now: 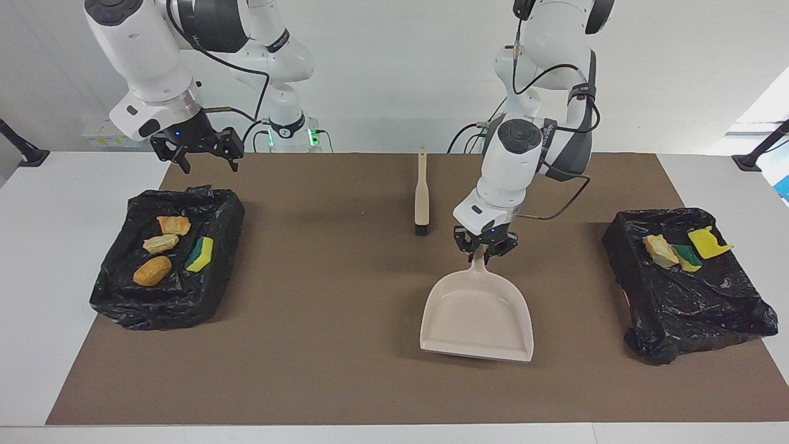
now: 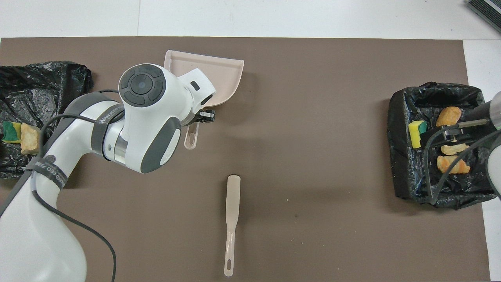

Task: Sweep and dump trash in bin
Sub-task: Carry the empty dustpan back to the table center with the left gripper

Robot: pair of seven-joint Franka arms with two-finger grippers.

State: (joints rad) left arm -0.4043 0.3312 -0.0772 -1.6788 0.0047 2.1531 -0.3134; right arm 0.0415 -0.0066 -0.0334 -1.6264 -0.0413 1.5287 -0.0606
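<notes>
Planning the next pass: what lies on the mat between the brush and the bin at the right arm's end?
Nothing: between the brush and that bin, the brown mat is bare, as both the facing and overhead views show.
</notes>
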